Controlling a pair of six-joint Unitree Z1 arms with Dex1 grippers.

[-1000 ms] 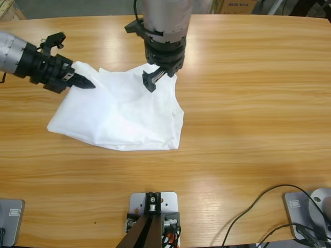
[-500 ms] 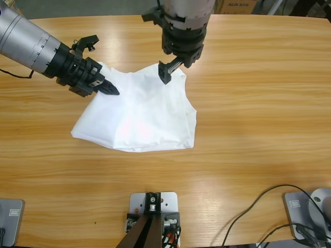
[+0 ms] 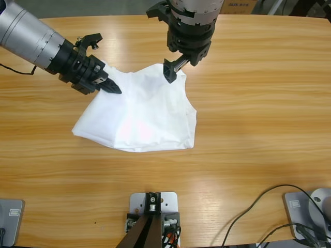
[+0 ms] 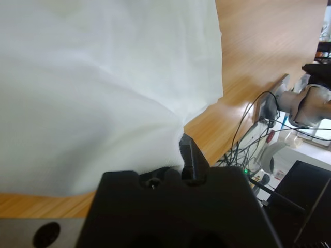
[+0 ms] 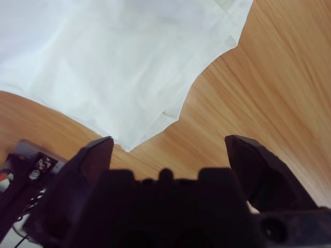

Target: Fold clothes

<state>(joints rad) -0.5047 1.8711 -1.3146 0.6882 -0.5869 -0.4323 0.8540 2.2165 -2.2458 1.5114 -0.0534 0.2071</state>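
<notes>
The T-shirt point(image 3: 139, 111) is thin, soft white cloth — matt and lightly creased. The desk point(image 3: 258, 103) is smooth varnished wood with a glossy sheen. Both arms are brushed silver metal — their hands matt black.

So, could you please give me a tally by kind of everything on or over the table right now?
White T-shirt: 1
Black tools: 2 (left tool shut on the shirt's edge; right tool open at the shirt's far edge)
Wooden table: 1
Total: 4
</notes>
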